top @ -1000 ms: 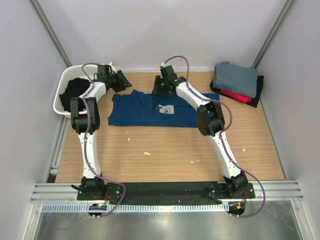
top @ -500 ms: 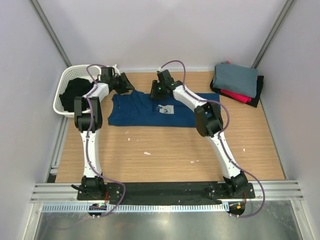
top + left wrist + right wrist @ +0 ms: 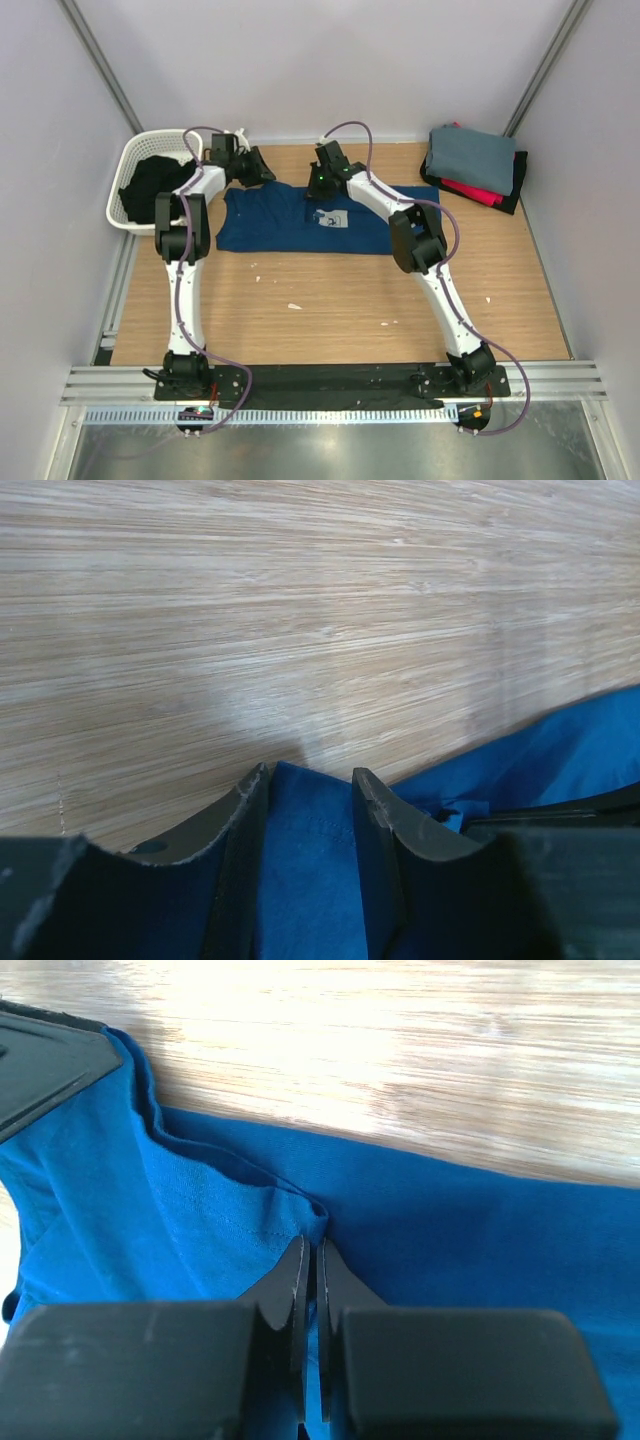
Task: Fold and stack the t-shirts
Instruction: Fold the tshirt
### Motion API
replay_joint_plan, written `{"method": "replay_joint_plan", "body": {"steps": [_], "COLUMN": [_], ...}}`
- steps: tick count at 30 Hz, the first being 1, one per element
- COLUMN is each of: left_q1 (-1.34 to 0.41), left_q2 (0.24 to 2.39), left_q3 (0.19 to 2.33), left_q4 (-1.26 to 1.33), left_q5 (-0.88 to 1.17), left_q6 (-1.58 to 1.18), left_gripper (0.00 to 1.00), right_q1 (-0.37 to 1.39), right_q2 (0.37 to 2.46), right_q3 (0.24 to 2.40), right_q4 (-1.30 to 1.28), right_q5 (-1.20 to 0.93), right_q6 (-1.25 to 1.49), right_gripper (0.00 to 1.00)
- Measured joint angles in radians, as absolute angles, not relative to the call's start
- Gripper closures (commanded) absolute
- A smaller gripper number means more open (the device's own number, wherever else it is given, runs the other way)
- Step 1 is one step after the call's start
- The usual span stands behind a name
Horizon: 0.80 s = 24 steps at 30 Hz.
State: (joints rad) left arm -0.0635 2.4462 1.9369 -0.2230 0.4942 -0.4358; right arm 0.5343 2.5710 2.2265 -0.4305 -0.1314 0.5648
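Top external view had the navy blue t-shirt (image 3: 290, 228) lying flat and spread out on the desk (image 3: 340, 310), toward the back, with its pale square chest print (image 3: 335, 220) facing up. Both arms were stretched out to the shirt's far edge. The left hand (image 3: 258, 170) sat at the far left corner of the shirt, near the white basket (image 3: 118, 190), which had some black cloth (image 3: 148, 180) bunched up inside. The right hand (image 3: 318, 186) was down at the far edge, just behind the print.

Left wrist view was pretty clear: that hand's fingers (image 3: 238, 825) were spread apart, with a strip of the blue fabric lying in the gap between them and bare wood past the tips.

Right wrist view showed the opposite. That hand was pressed nearly together, only a thin slit left, pinching a little pucker of the shirt right at the tips, next to a folded-over hem.

Over in the back right corner, well apart from all this, was the folded pile: grey tee (image 3: 470, 155) on top, red tee (image 3: 478, 192) peeking out under it, black tee (image 3: 517, 185) at the bottom. A few white scraps (image 3: 294, 306) were lying on the bare wood nearer the arm bases.
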Motion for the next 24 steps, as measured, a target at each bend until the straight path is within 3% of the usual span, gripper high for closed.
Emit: {"method": "replay_joint_plan", "body": {"steps": [4,9,15,24], "left_q1": [-0.064,-0.064,-0.071,-0.078], "left_q2": [2.447,2.447,2.467,2.476], "left_q3": [1.937,1.937,1.958,1.969], "left_q4": [-0.223,-0.224,-0.228,-0.222], "left_q5": [0.482,0.471,0.463,0.466], "left_q6": [-0.433,-0.428,-0.411,-0.4], "left_gripper": [0.62,0.71,0.99,1.0], "right_q1": [0.527,0.523,0.521,0.521], "right_q2": [2.561,2.556,2.552,2.543], "right_q3": [2.21,2.196,2.189,2.179], "right_q4": [-0.426,-0.417,-0.414,-0.415], "right_q5": [-0.12,-0.123,-0.125,-0.124], "right_q6": [0.562,0.563,0.563,0.56], "right_gripper": [0.96,0.96,0.96,0.94]}}
